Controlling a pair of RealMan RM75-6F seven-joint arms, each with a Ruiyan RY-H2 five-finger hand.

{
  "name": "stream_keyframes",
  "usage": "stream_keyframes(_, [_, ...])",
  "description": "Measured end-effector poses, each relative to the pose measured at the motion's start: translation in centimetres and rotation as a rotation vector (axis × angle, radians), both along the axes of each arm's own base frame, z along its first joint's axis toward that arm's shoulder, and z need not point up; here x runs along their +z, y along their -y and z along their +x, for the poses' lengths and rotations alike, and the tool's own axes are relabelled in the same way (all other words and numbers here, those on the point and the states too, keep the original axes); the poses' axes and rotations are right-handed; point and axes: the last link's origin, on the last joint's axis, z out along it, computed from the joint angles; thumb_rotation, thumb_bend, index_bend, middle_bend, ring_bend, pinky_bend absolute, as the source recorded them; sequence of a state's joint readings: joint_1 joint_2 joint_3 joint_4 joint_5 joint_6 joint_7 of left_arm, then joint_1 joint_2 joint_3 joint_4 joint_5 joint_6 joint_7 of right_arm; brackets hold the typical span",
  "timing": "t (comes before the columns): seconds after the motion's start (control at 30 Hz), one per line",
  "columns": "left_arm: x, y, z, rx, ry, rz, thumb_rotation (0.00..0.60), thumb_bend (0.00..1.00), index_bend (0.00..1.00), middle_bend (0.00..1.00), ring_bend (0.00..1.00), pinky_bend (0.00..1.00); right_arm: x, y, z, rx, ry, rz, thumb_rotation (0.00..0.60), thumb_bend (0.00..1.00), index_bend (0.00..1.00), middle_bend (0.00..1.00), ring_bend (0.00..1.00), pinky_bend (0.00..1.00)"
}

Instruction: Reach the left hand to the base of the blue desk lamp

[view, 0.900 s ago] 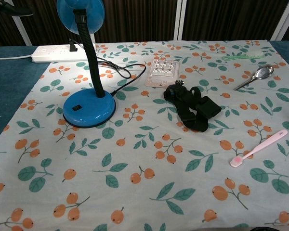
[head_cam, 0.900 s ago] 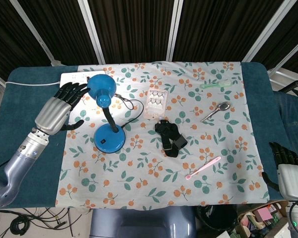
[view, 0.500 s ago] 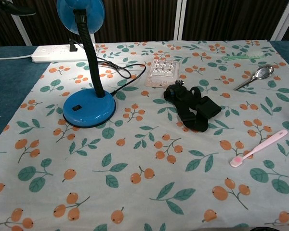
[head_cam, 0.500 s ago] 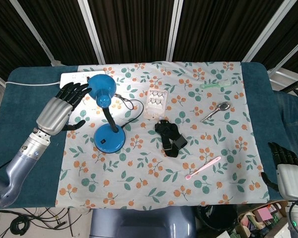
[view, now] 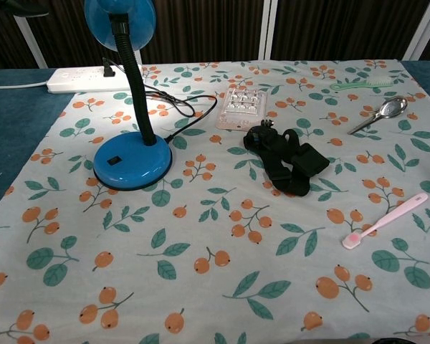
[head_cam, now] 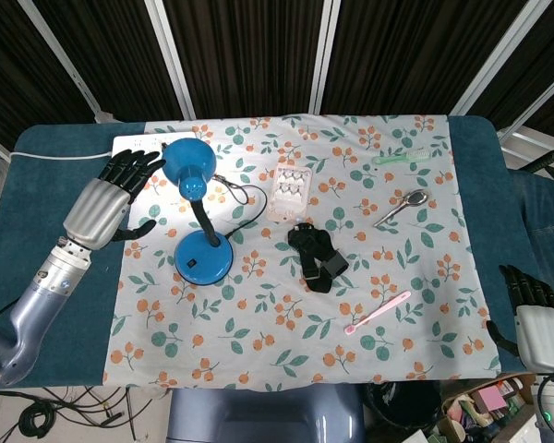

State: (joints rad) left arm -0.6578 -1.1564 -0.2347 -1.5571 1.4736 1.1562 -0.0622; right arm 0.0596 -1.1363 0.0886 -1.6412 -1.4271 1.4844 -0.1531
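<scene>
- Table (head_cam: 37, 185): dark teal top, mostly under a floral cloth (head_cam: 388, 277) w/ orange berries & green leaves.
- Left hand (head_cam: 106, 198): over the table's left side, at the cloth's left edge, fingers apart & pointing toward the far edge, thumb out to the side; holds nothing. Beside the lamp shade, well short of the lamp base. Chest view: only a dark tip at the top-left corner.
- Right hand (head_cam: 534, 318): low at the table's near-right corner, off the cloth; dark fingers extended, slightly apart, nothing in them.
- Blue desk lamp (head_cam: 196, 217): upright on the cloth's left part; round base (view: 132, 160) flat on the cloth, black gooseneck rising to the shade (head_cam: 186, 164); black cord (view: 190, 107) runs back to the power strip.
- White power strip (view: 79, 77): far-left, partly on the cloth.
- Black strap bundle (view: 285, 159): mid-cloth, right of base.
- Clear blister pack (view: 242, 109): just behind the strap.
- Pink toothbrush (view: 384, 221): near-right.
- Metal spoon (view: 378, 115): far-right.
- Green comb (view: 360, 84): far-right edge.
</scene>
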Motion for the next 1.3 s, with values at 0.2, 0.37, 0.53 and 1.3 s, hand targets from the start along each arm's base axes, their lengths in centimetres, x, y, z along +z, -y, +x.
stream_keyframes(0.2, [0.3, 0.3, 0.1, -0.008, 0.006, 0.0, 0.6, 0.25, 0.0, 0.04, 0.0, 0.05, 0.1, 0.0, 0.0, 0.0, -0.002, -0.004, 0.6, 0.2, 0.0, 0.06, 0.11, 0.13])
stream_keyframes(0.37, [0.4, 1.4, -0.5, -0.005, 0.008, -0.011, 0.6, 0.28, 0.0, 0.04, 0.01, 0.04, 0.1, 0.0, -0.1, -0.006, -0.008, -0.012, 0.6, 0.2, 0.0, 0.06, 0.11, 0.13])
stream_keyframes(0.53, [0.6, 4.6, -2.7, 0.03, 0.009, -0.043, 0.6, 0.33, 0.0, 0.07, 0.02, 0.04, 0.1, -0.1, -0.2, -0.013, -0.007, -0.014, 0.6, 0.2, 0.0, 0.06, 0.1, 0.13])
stream_keyframes(1.3, [-7.4, 11.0, -11.5, 0.325, -0.078, -0.253, 0.6, 0.63, 0.08, 0.72, 0.62, 0.76, 0.0, -0.1, 0.0, -0.02, -0.024, -0.017, 0.6, 0.2, 0.0, 0.06, 0.09, 0.13])
